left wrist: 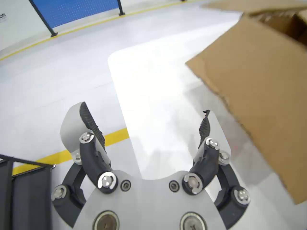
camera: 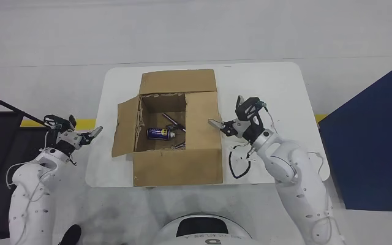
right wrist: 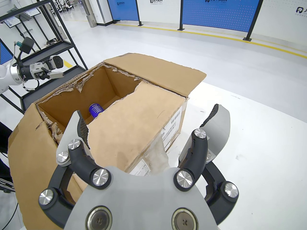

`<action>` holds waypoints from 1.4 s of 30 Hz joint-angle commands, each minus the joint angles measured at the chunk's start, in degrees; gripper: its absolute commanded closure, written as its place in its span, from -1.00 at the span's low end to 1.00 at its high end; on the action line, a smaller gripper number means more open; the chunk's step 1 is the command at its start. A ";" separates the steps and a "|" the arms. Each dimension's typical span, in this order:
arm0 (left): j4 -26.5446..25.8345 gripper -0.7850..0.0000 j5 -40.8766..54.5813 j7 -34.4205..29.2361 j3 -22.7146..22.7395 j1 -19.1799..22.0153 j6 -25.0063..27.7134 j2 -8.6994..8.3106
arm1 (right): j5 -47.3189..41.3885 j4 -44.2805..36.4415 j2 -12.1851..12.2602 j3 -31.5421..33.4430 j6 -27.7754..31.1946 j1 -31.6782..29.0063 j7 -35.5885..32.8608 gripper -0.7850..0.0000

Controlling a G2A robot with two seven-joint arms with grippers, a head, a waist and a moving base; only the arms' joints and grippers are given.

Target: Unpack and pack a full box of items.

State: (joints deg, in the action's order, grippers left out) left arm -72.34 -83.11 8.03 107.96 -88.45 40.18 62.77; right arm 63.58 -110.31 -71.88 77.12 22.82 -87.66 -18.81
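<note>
Box [camera: 177, 166] on table [camera: 269, 86], flaps out, blue can [camera: 160, 132] inside; left claw [left wrist: 144, 108] and right claw [right wrist: 146, 111] wide apart, empty

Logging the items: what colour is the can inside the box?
The can is mostly blue, clearest in the top view.

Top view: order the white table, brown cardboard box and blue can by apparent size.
Largest: white rounded table.
Then: open brown cardboard box.
Smallest: blue cylindrical can, lying inside the box.
</note>
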 commanded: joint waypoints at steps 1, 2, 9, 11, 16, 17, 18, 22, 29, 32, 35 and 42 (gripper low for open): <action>1.10 -1.00 -4.09 1.07 -1.31 0.26 -0.70 -0.16 | -0.35 0.01 0.10 0.29 0.21 0.07 -0.09 -1.00; 1.44 -1.00 -5.20 1.83 -2.16 0.41 -0.60 -0.18 | -0.51 -0.06 0.14 0.40 0.28 0.09 -0.13 -1.00; 1.92 -1.00 -9.46 3.71 -9.40 2.58 -3.22 0.37 | -0.52 -0.55 0.43 0.66 0.54 0.15 -0.38 -1.00; 2.30 -1.00 -8.97 3.55 -11.63 3.29 -2.87 0.67 | -0.58 -0.66 0.53 0.91 0.50 -0.05 -0.27 -1.00; 2.94 -1.00 -0.67 6.26 -11.57 3.91 3.21 0.74 | -1.03 -0.89 0.80 1.96 0.75 -1.17 0.64 -1.00; 2.65 -1.00 -0.15 6.69 -11.00 3.77 3.45 0.61 | -1.13 -0.83 0.87 2.19 0.88 -1.44 0.80 -1.00; 2.41 -1.00 -0.12 6.92 -10.56 3.56 3.51 0.48 | -1.31 -0.64 0.92 2.36 1.09 -1.63 0.91 -1.00; 0.65 -1.00 -1.62 8.45 -9.55 2.66 2.84 0.02 | -1.68 0.39 1.05 2.55 0.78 -1.57 0.78 -1.00; -9.09 -1.00 0.43 10.73 -7.93 0.32 1.76 -0.32 | -1.33 0.94 1.23 2.72 1.03 -1.96 0.98 -1.00; -15.48 -1.00 1.44 9.47 -8.15 -1.32 1.01 -0.27 | -1.33 0.94 1.23 2.72 1.03 -1.96 0.98 -1.00; -20.15 -1.00 1.93 7.22 -9.00 -2.30 -0.11 -0.18 | -1.33 0.94 1.23 2.72 1.03 -1.96 0.98 -1.00; -23.81 -1.00 -1.69 0.72 -13.51 -1.02 -1.51 -0.11 | -1.33 0.94 1.23 2.72 1.03 -1.96 0.98 -1.00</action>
State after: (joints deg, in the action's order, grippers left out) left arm -96.47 -84.21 9.44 95.37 -89.94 38.83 62.63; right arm 62.26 -109.37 -70.64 79.84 23.85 -89.62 -17.82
